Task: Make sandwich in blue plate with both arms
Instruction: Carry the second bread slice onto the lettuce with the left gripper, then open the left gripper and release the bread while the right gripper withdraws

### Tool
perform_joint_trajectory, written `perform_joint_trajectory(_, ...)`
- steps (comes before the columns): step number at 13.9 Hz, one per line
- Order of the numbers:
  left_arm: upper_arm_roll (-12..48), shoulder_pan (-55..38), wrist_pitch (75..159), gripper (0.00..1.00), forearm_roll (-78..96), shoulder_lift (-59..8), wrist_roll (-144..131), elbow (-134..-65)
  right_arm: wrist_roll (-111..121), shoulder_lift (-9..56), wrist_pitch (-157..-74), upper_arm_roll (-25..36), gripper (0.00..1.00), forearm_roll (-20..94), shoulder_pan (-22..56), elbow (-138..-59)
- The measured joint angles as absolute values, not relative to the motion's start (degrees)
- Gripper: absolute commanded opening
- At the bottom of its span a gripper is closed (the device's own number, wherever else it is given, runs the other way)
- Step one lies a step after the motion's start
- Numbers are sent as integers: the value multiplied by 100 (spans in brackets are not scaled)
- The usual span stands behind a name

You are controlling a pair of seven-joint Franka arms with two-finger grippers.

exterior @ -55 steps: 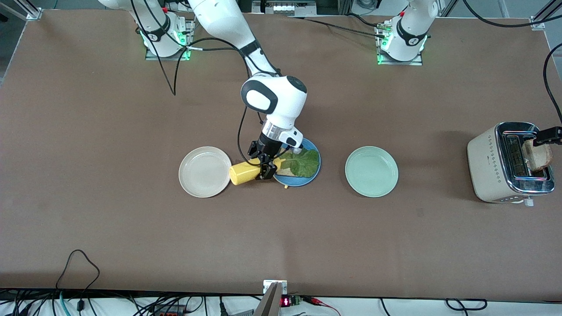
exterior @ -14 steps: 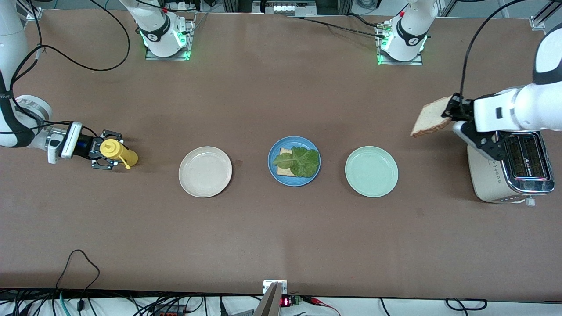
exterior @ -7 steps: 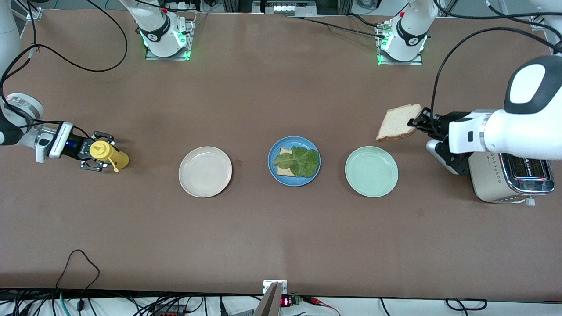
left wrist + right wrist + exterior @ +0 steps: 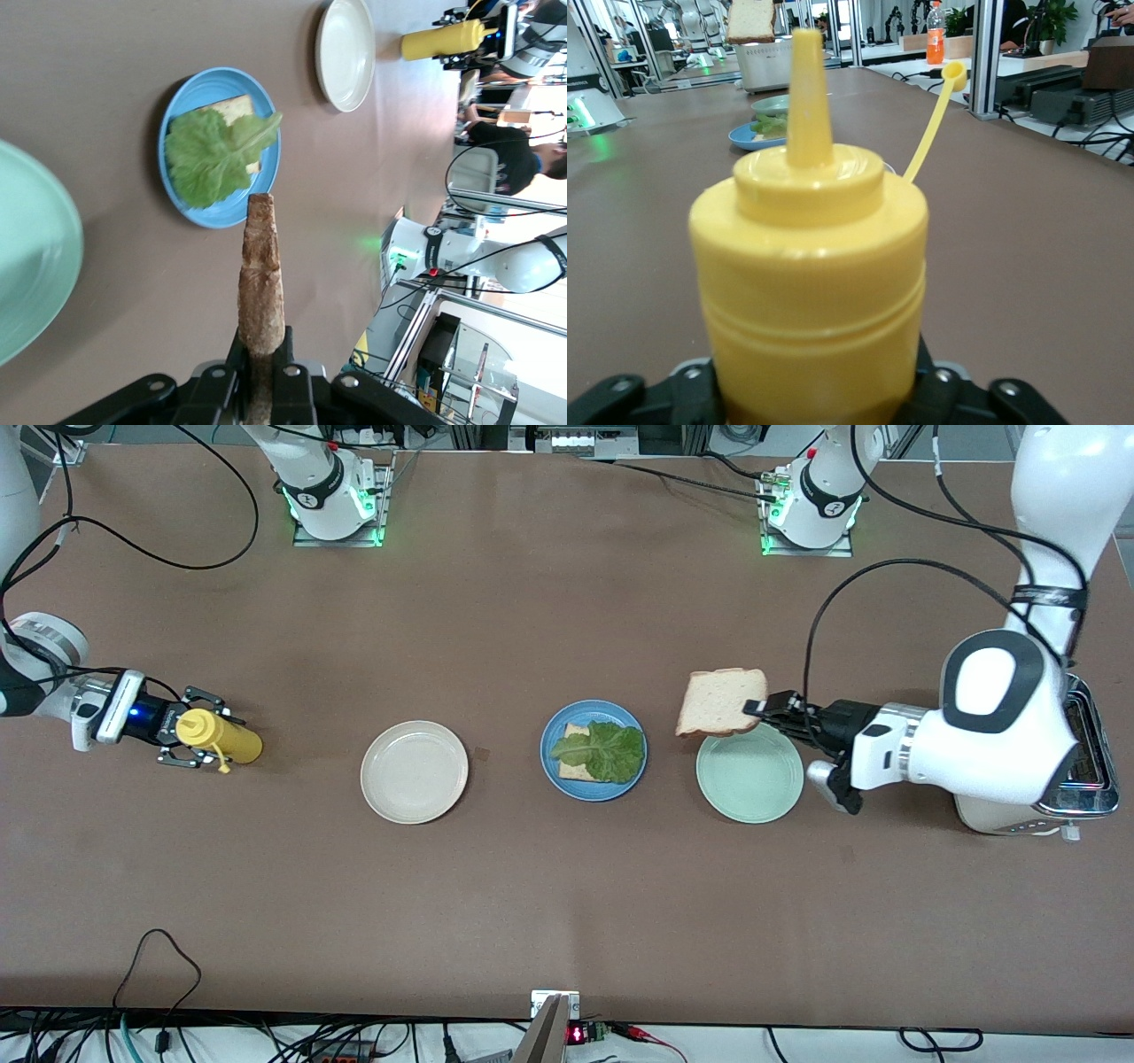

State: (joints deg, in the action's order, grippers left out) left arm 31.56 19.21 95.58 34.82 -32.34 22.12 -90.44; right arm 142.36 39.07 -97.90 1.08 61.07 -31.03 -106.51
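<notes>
Brown table [image 4: 567, 886] before you, blue plate [image 4: 620, 790] at centre holding lower slice [image 4: 574, 731] and lettuce [image 4: 607, 748], left gripper [image 4: 753, 708] clamped on top slice [image 4: 719, 700] over green plate [image 4: 749, 779] at its eleven o'clock rim, right gripper [image 4: 215, 735] around bottle [image 4: 235, 741] at the table's nine o'clock end, holding it off the table.

Light: even, bright, from overhead.
Shadows: soft, faint under the plates.
Glare: on the toaster [image 4: 1076, 766], chrome top.
Focus: yellow bottle [image 4: 811, 292] soft up close; background blurred.
</notes>
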Motion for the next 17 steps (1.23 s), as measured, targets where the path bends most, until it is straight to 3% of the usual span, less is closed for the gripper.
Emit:
perform_joint_trajectory(5, 3155, 1686, 10937, 1, 5080, -3802, 4095, -10095, 13941, 3687, -9856, 110, 100, 4808, -3443, -10046)
perform_joint_trajectory(9, 3168, 1039, 11951, 1, 6020, -4097, 4384, -10231, 12057, 2807, -9932, 55, 100, 3239, -3383, -9558)
perform_joint_trajectory(13, 3156, 808, 12492, 4, 6209, -4245, 4559, -10204, 9414, 1827, -9914, 6, 100, 2350, -2381, -9297)
perform_joint_trajectory(14, 3145, 817, 12568, 23, 6209, -4359, 4656, -10177, 8707, 1743, -9935, 4, 100, 2300, -2063, -9292)
perform_joint_trajectory(15, 3143, 815, 12633, 77, 6218, -4500, 4743, -10151, 7982, 1729, -9995, 2, 100, 2266, -1776, -9294)
perform_joint_trajectory(16, 3145, 811, 12686, 100, 6227, -4634, 4809, -10124, 7307, 1757, -10167, 1, 100, 2237, -1527, -9296)
perform_joint_trajectory(17, 3145, 808, 12723, 100, 6228, -4730, 4871, -10089, 6689, 1793, -10455, 2, 100, 2191, -1286, -9302)
